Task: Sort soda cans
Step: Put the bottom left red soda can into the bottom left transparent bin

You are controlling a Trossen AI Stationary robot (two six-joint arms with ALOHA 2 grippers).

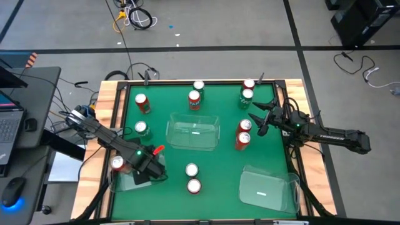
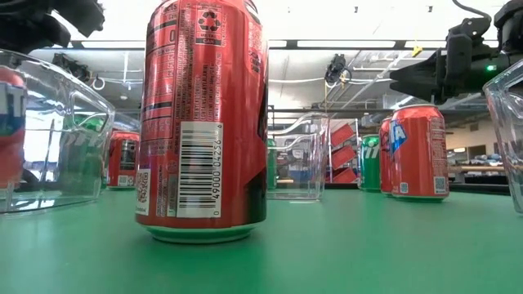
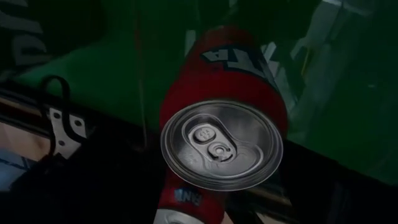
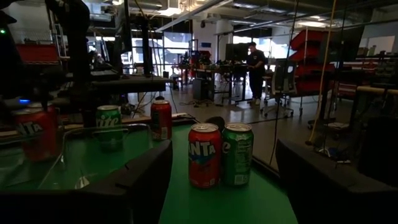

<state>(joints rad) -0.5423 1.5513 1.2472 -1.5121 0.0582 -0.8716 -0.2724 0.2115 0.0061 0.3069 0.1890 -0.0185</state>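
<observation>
Red cans and green cans stand scattered over the green table mat [image 1: 206, 159], with 3 clear plastic bins among them. The left gripper [image 1: 145, 164] hangs over the clear bin [image 1: 125, 181] at the table's front-left corner, and 1 red Fanta can [image 3: 221, 118] sits just below it; the left wrist view looks straight down on its silver top. Its jaws stand wide, and no finger shows against the can, so my reading is that this can has just been dropped into the bin, though whether it already rests on the bin floor is hard to make out from that dark view.

The right gripper [image 1: 257, 119] is held above the right side of the table, jaws partly spread and empty, facing a red Fanta can [image 4: 204, 155] and a green can [image 4: 237, 154] that stand touching at the back edge.

So the step in hand looks like a release on the left. The next move calls for lifting the left arm clear of the bin wall, then picking another red can, such as the 1 near the front [image 1: 192, 177].

The middle bin [image 1: 194, 131] and the front-right bin [image 1: 269, 187] appear empty. In the low view 1 big red can [image 2: 203, 122] blocks much of the table, and the left arm hides part of its bin in the high view.
</observation>
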